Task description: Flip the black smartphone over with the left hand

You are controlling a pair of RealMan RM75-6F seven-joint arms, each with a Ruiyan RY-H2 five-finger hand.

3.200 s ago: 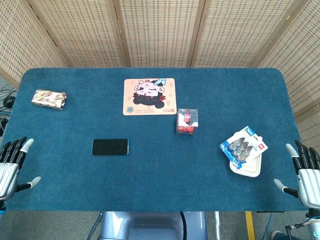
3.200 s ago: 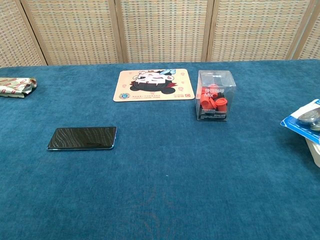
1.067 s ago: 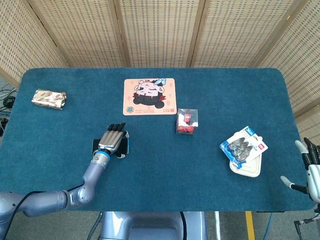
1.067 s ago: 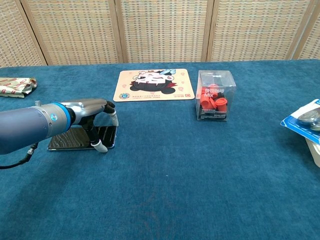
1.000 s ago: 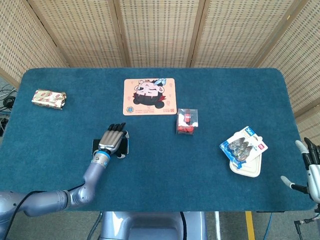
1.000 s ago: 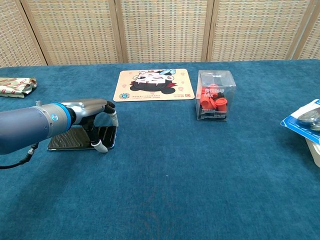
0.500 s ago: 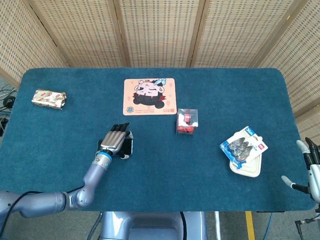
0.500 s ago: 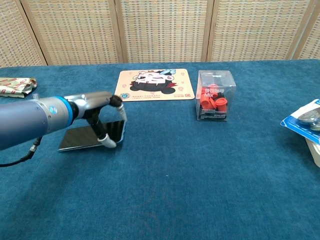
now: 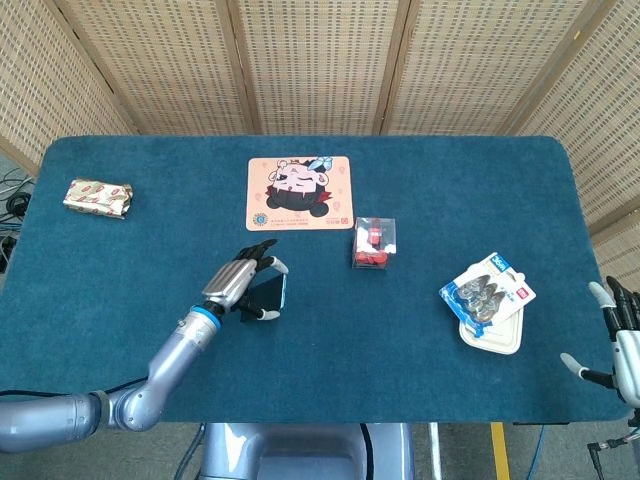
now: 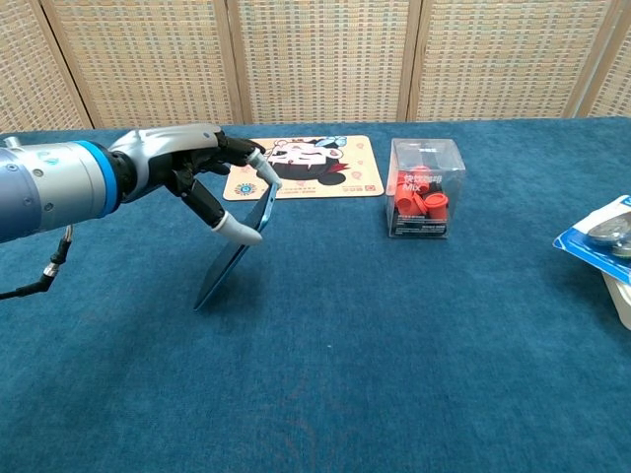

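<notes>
The black smartphone point(image 10: 235, 251) stands steeply tilted on the blue cloth, its lower corner touching the table and its upper end raised. My left hand point(image 10: 202, 172) grips that upper end between thumb and fingers. From the head view the smartphone point(image 9: 270, 291) shows just right of the left hand point(image 9: 240, 281), in front of the cartoon mat. My right hand point(image 9: 620, 335) hangs at the table's right edge, fingers spread and holding nothing.
A cartoon mouse mat point(image 9: 299, 192) lies behind the phone. A clear box of red pieces point(image 10: 424, 186) stands to the right of it. A blister pack on a white tray point(image 9: 488, 300) sits at the right, a wrapped snack point(image 9: 98, 196) at far left.
My left hand has lifted the phone's right end and moved right; the phone went from nearly flat to steeply tilted on its lower edge. The right hand stayed put.
</notes>
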